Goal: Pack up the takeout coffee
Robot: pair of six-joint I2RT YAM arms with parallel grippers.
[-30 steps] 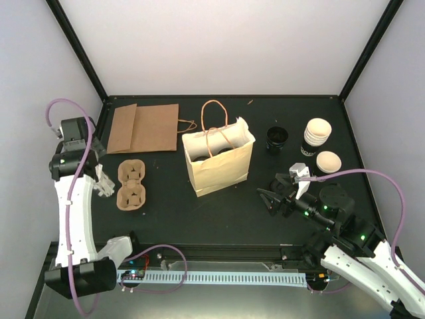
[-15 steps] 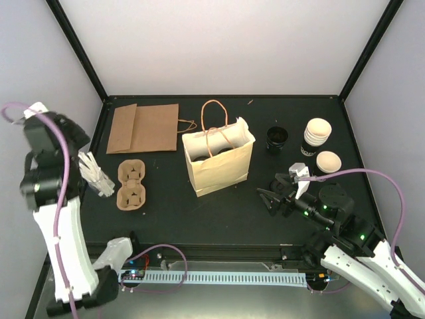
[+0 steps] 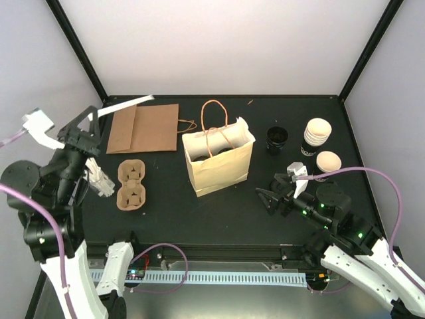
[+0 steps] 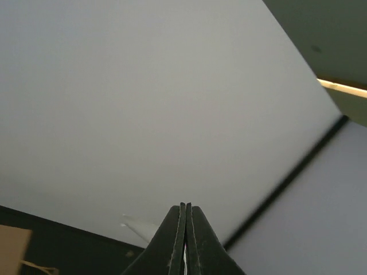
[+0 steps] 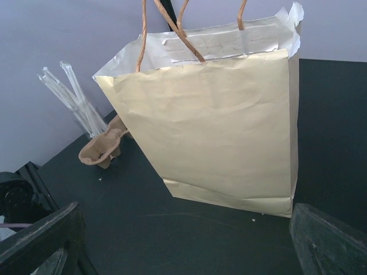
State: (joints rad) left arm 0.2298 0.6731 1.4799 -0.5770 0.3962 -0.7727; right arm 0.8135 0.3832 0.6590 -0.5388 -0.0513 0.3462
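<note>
**Inspector:** State of your pincers?

**Operator:** My right pincer [image 3: 272, 191] is spread wide and empty. It sits low over the black table [image 3: 199, 216]. Directly ahead of it, near but apart, the tall cream paper bag [image 5: 218, 126] stands upright. My left pincer [image 4: 184, 207] is clenched, fingers pressed together with a thin white straw between them. It is raised high and aimed at the back wall.

**Inspector:** Location of the item?

**Operator:** The small cream-white tapered paper cup [image 3: 328, 161] stands upright off to the right of my right pincer, on the side away from the bag. It is near but not touching, and outside that wrist's view. I see no lid on it. A stack of like cups [image 3: 317, 133] stands just beside it, farther out.

**Inspector:** Hazards from here?

**Operator:** In my judgement, four.
- **Neighbouring stack:** the right pincer must turn away from the bag to reach the cup, and a wide swing could topple the stack.
- **Grip force:** thin paper buckles if I clench hard, yet the taper lets a loose grip slip.
- **Bag mouth:** the cord loop handles [image 5: 141, 40] arch over the opening and could snag the cup on the way in.
- **Bag stability:** the bag looks light, so a nudge on its rim may tip it, and my left pincer is too far off to steady it.

There are also dark shapes inside the bag. I cannot tell what they are or how much room remains.
</note>
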